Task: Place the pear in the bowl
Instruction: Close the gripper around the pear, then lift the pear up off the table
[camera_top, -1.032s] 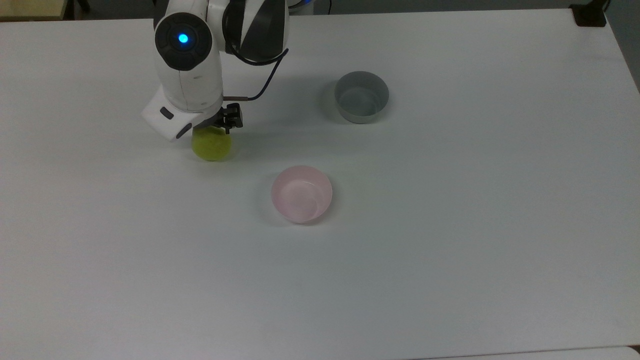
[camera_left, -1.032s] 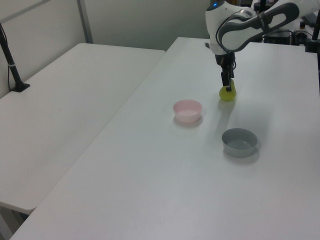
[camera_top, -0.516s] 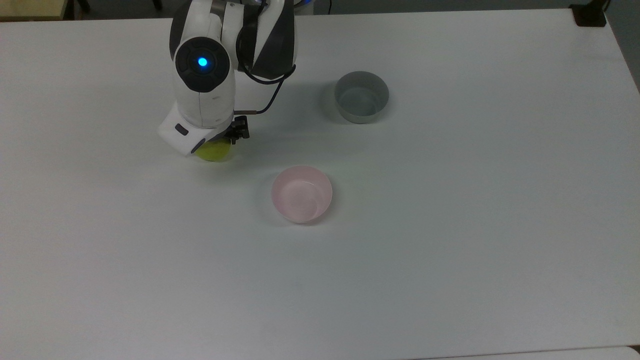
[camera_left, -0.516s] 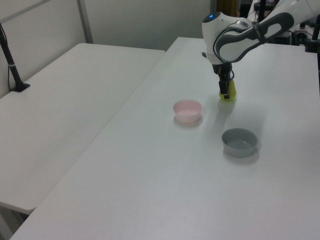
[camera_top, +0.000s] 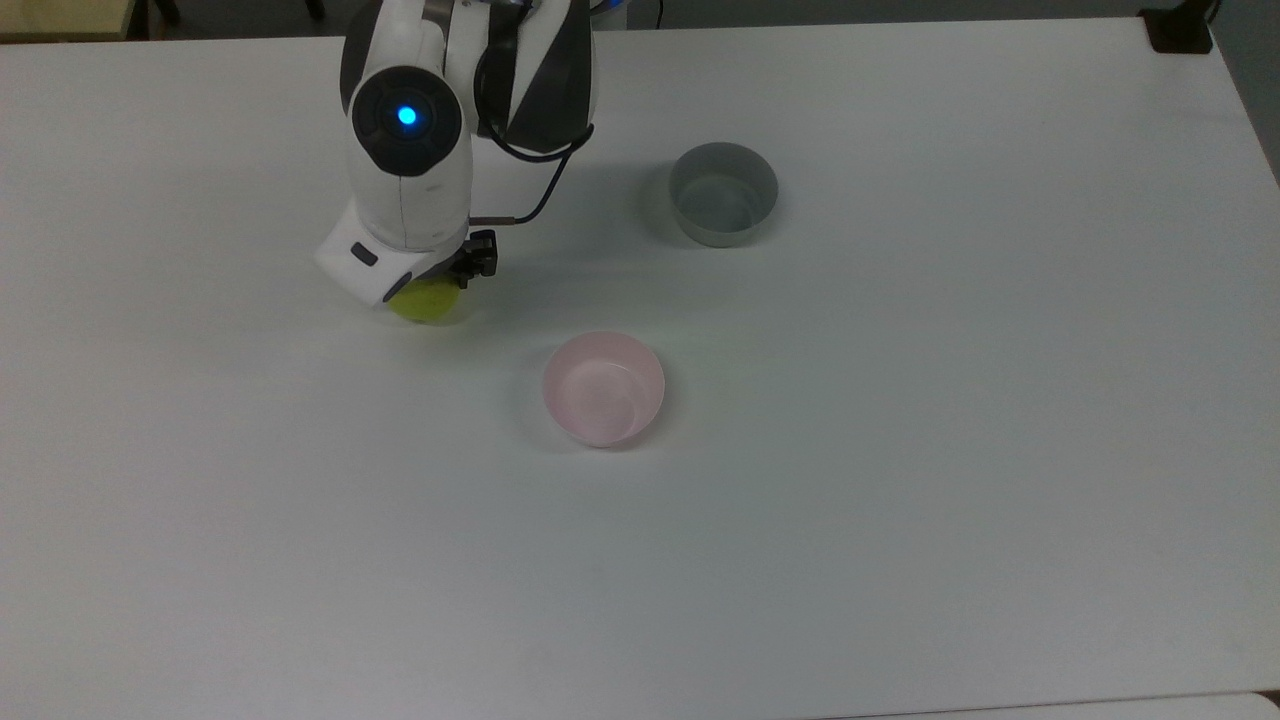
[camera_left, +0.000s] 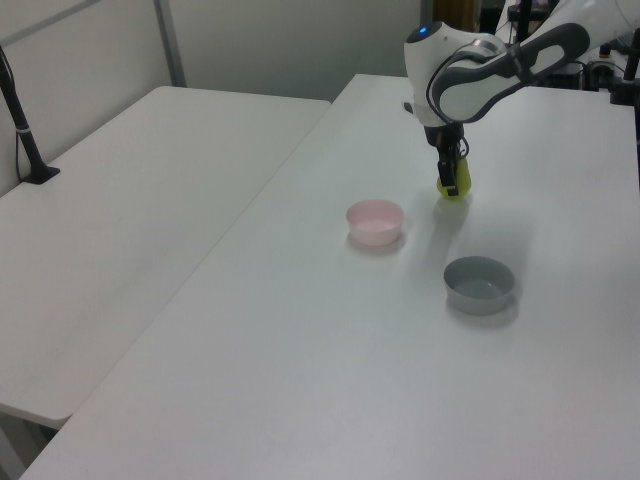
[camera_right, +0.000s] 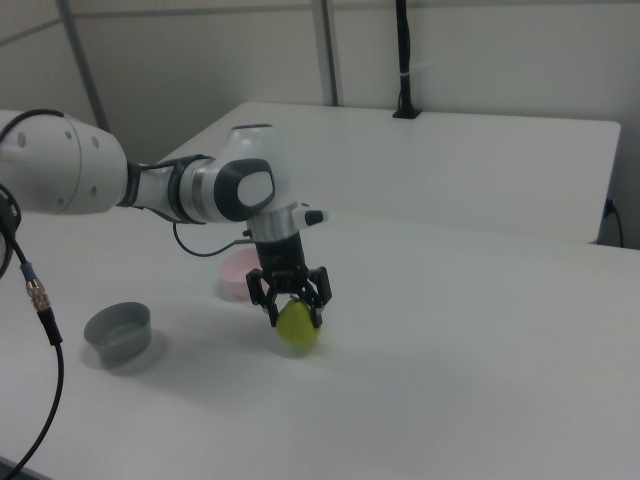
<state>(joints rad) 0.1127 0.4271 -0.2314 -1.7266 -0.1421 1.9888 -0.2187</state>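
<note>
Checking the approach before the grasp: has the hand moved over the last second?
Yes. In the top view, the hand has shifted toward the top view's right, closer to the pink bowl, covering more of the pear.

in the top view, the arm (camera_top: 408, 150) now sits further toward the top view's right and lower in frame than a second ago, covering more of the pear (camera_top: 428, 303); since half a second ago it shifts only slightly upward. the gripper (camera_right: 293, 304) now straddles the pear, lower over it than a second ago, with a finger (camera_right: 315, 296) on each side. in the left view, the gripper (camera_left: 449, 178) overlaps the pear (camera_left: 458, 186) more than before.
</note>
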